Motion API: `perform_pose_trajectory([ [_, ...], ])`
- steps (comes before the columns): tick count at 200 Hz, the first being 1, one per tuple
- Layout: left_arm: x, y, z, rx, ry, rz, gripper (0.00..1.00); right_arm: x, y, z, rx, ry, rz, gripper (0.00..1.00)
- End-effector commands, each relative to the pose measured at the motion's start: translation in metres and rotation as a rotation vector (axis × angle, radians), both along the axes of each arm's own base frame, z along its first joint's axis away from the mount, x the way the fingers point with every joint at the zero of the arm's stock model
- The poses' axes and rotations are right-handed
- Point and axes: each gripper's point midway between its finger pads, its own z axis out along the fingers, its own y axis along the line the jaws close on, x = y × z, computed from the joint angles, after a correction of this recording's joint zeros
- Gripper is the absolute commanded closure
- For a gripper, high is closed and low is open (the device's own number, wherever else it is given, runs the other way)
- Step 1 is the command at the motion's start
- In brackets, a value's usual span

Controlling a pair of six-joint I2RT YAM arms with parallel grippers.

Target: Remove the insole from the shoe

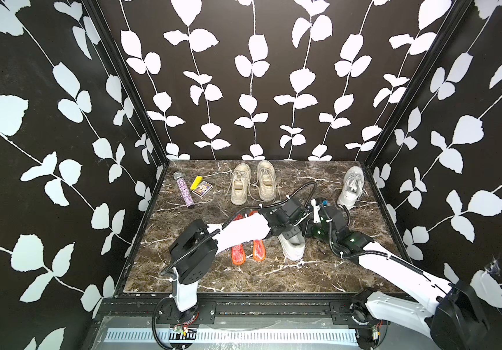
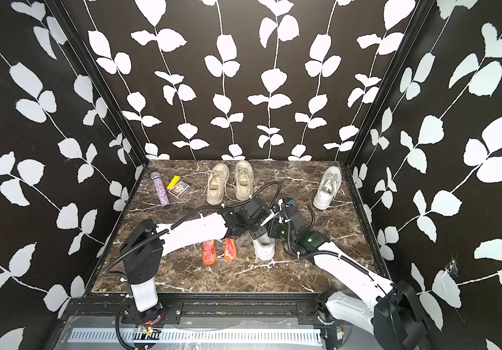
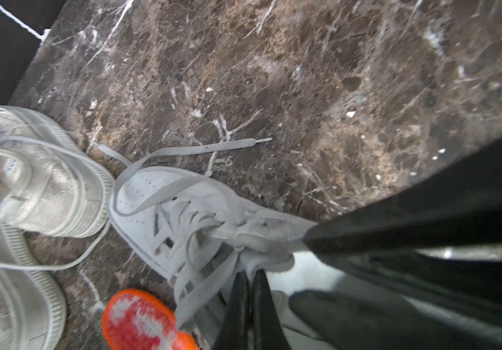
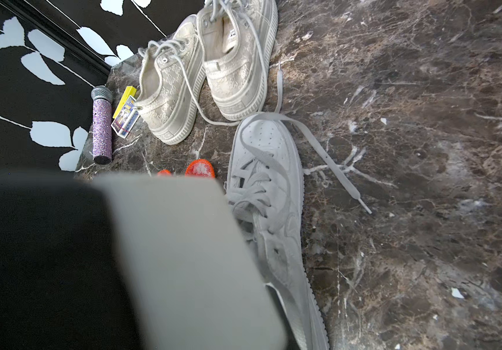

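A: Where's the insole?

B: Hidden. I judge it is inside the shoe (image 1: 292, 248), in the middle of the table (image 1: 243, 281), toe to 12 o'clock. Both arms crowd its mouth, so nothing inside shows.

A: The pincers?

B: The left gripper (image 3: 251, 274) has its fingers pressed together at the collar, by the tongue. Whether a fold of lining sits between them I cannot tell. Probably it pins the shoe down, or pulls the mouth wider. The right gripper (image 1: 304, 228) dips in from 3 o'clock; spread or closed, I cannot tell.

A: And the lace (image 4: 328, 154)?

B: Loose, trailing toward 1 o'clock — slack that lets the tongue lift.

A: Anything readable?

B: No. The card box (image 1: 202, 189) at 10 o'clock has print too small to read, and the beige pair (image 1: 252, 185) at 11 carry tongue labels, also illegible. Two orange insoles (image 1: 246, 251) lie flat at the shoe's 9 o'clock.
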Motion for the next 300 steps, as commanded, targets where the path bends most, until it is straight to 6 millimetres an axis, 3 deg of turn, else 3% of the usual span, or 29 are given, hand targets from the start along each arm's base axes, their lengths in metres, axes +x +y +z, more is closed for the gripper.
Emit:
perform_pose_trajectory([
  [1,0.01,-0.018,0.062,-0.232,-0.064,0.016,1.0,-0.028,-0.013,-0.026,-0.082,0.078,0.015,0.84],
  [29,0.01,-0.015,0.062,-0.243,-0.064,0.013,1.0,-0.029,-0.03,-0.021,-0.076,0.056,-0.026,0.84],
  [92,0.01,-0.015,0.062,-0.248,-0.062,0.011,1.0,-0.031,0.0,-0.018,-0.054,0.048,0.152,0.83],
  [120,0.011,-0.014,0.062,-0.249,-0.064,0.013,1.0,-0.026,0.003,-0.02,-0.081,0.046,0.164,0.83],
  [173,0.01,-0.012,0.063,-0.26,-0.066,0.011,1.0,-0.009,0.003,-0.043,-0.161,0.069,0.139,0.82],
  [241,0.012,-0.007,0.065,-0.287,-0.067,0.023,1.0,0.016,-0.033,-0.08,-0.338,0.08,-0.018,0.79],
  [279,0.011,-0.003,0.064,-0.305,-0.069,0.031,1.0,0.022,-0.042,-0.091,-0.39,0.1,-0.064,0.78],
  [300,0.013,-0.002,0.063,-0.312,-0.067,0.038,1.0,0.027,-0.049,-0.095,-0.428,0.106,-0.1,0.72],
])
